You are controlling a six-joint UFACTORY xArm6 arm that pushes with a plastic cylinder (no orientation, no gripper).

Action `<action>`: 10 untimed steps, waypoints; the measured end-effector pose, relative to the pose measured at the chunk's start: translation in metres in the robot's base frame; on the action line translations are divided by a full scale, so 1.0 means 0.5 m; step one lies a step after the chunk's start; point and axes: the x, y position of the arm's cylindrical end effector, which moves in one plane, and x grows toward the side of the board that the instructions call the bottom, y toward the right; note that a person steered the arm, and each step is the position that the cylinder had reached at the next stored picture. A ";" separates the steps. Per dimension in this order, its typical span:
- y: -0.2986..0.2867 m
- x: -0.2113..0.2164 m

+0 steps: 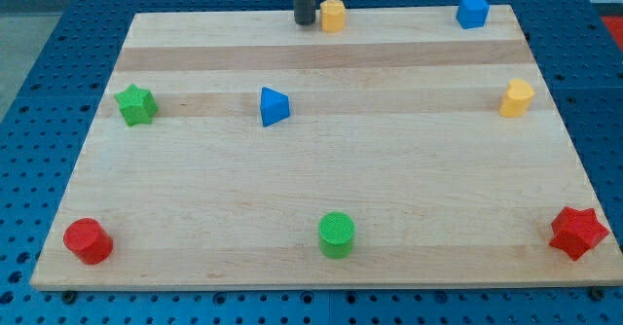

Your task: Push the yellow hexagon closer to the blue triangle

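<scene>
My tip [305,21] stands at the view's top edge of the wooden board [311,198], just left of a yellow block [333,15] that looks hexagonal; whether they touch I cannot tell. The blue triangle [274,106] lies below and slightly left of the tip, in the board's upper left-centre. A second yellow block [517,98], rounded and heart-shaped, stands near the view's right edge. Of the two yellow blocks, the hexagon is the one beside my tip.
A blue cube [473,11] sits at the top right. A green star [136,104] is at the left, a red cylinder [88,240] at the bottom left, a green cylinder [337,234] at the bottom centre, and a red star [579,232] at the bottom right.
</scene>
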 end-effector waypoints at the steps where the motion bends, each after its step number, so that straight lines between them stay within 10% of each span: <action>1: 0.031 0.001; 3: 0.298 0.007; 10: 0.240 0.103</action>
